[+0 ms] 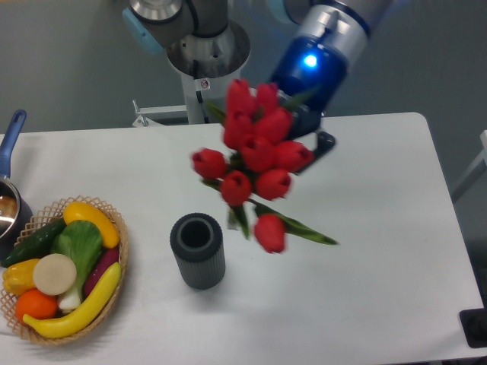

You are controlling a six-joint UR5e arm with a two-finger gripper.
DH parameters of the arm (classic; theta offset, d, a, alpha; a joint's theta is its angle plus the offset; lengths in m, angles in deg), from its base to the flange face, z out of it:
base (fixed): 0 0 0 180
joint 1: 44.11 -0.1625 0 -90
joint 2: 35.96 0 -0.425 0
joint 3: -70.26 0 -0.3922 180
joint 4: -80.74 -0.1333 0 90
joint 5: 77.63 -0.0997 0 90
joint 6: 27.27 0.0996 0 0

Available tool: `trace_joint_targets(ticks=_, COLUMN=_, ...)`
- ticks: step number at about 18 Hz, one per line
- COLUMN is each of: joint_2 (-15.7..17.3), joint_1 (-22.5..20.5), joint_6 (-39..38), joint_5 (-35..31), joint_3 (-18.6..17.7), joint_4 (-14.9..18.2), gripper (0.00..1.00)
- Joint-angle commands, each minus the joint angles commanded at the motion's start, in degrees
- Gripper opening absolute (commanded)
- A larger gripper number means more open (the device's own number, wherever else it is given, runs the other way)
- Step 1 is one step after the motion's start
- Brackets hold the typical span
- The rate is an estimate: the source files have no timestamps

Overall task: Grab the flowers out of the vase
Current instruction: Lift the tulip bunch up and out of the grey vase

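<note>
A white table (380, 228) fills most of the view, with a grey wall or floor behind it and the round base of the robot arm (205, 49) standing at the far edge. The flowers (255, 163) are up in the air above the middle of the table, not in the vase. They are a bunch of red tulip buds with green stems and thin green leaves, and the bunch is tipped so the buds face the camera. The gripper (308, 129) sits right behind the bunch, under a blue part of the arm with a small glowing light. The flowers cover most of it, so I cannot tell how wide the jaws are; the bunch hangs off the table right at the gripper, so it is probably held by its stems. One dark finger tip pokes out on the right side of the buds. The vase (198, 249) stands upright on the table, near the front edge and a bit left of the middle, just below and left of the bunch. It is dark grey with fine ribs, and its round mouth is bare. A wicker basket (114, 220) of toy fruit and vegetables sits at the front left corner. A pot with a blue handle (11, 137) peeks in at the left edge.
</note>
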Motion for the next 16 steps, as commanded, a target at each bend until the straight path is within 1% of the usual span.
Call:
trace_joint_targets(ticks=5, joint_2=-1.2, joint_1=-2.2, joint_6=2.8, joint_5=0.0, joint_3=-0.5, joint_4=-0.3, gripper=0.48)
trace_joint_targets(ticks=9, joint_2=-1.1, joint_1=-2.3, joint_6=3.0, joint_5=-0.1, joint_3=-0.8, joint_4=-0.2, gripper=0.48)
trace_joint_targets(ticks=16, joint_2=-0.8, joint_1=-3.3, joint_6=3.3, joint_5=0.0, joint_3=-2.9, joint_4=-0.4, gripper=0.48)
